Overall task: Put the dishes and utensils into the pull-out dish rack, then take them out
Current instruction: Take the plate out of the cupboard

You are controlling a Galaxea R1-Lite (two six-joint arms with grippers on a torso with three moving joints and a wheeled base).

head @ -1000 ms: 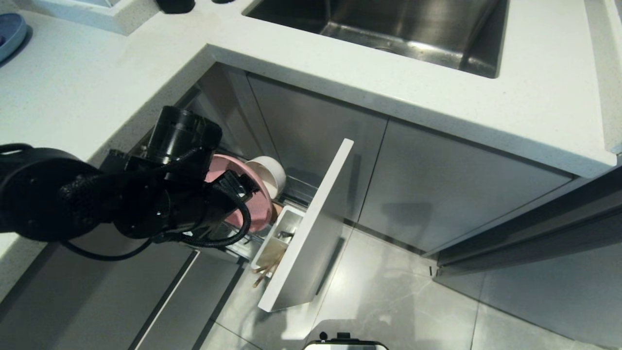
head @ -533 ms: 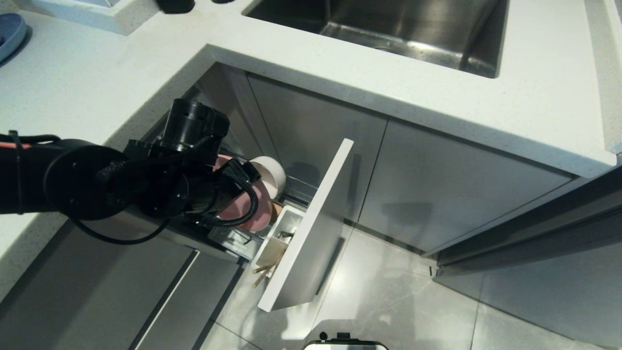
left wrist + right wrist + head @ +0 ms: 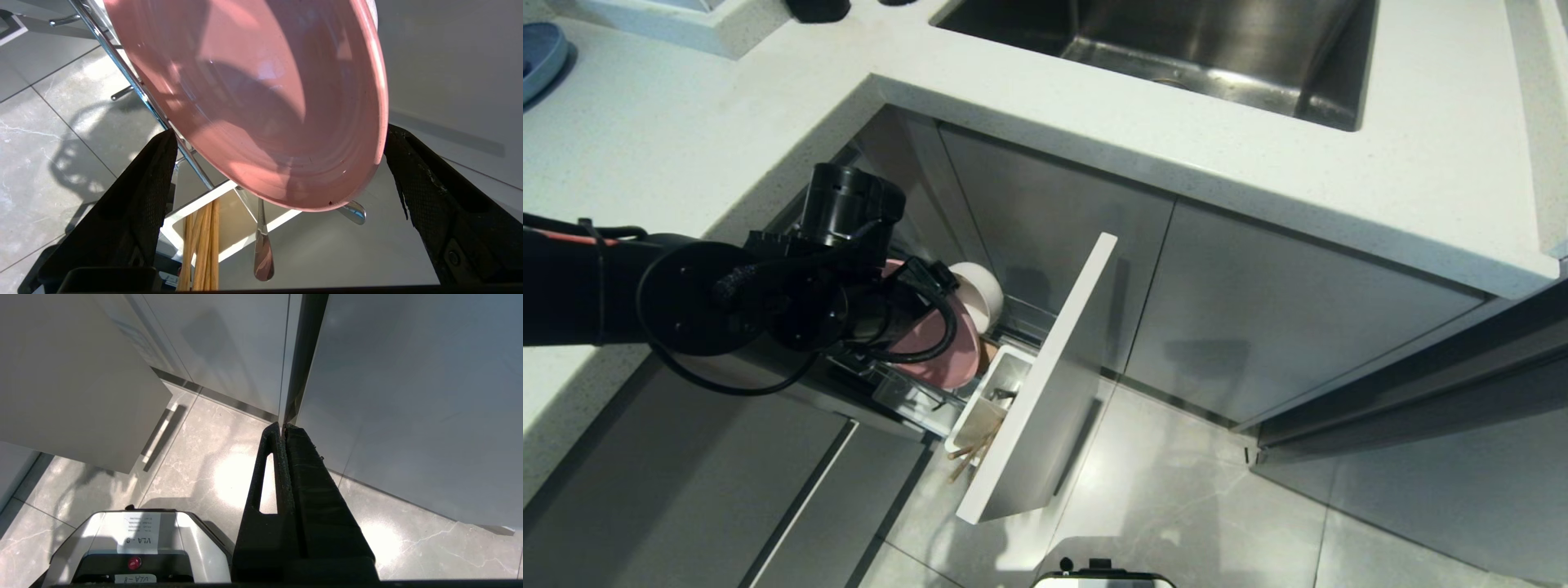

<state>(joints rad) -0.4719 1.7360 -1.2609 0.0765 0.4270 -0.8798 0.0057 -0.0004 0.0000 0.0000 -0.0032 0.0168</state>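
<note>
The pull-out dish rack (image 3: pixel 915 400) stands drawn out, its pale cabinet front (image 3: pixel 1045 384) toward the floor. The pink plate (image 3: pixel 943 347) stands on edge in the chrome wires (image 3: pixel 135 85), with the white bowl (image 3: pixel 978 290) behind it. Chopsticks (image 3: pixel 202 245) and the metal spoon (image 3: pixel 262 253) stick out of the white utensil cup (image 3: pixel 192 206). My left gripper (image 3: pixel 280 132) is open, its fingers (image 3: pixel 135 204) wide on either side of the plate's (image 3: pixel 261 94) rim; whether they touch it I cannot tell. My right gripper (image 3: pixel 282 426) is shut and empty above the floor.
The white counter (image 3: pixel 727 122) overhangs the rack, with the steel sink (image 3: pixel 1217 49) at the back and a blue plate (image 3: pixel 539 53) at the far left. Grey cabinet doors (image 3: pixel 1258 310) close the corner. My own base (image 3: pixel 135 547) stands on the tiled floor.
My left arm has reached farther over the rack and moved about level round the pink plate, gripper still open. The plate, the bowl and the utensils have stayed in place.
</note>
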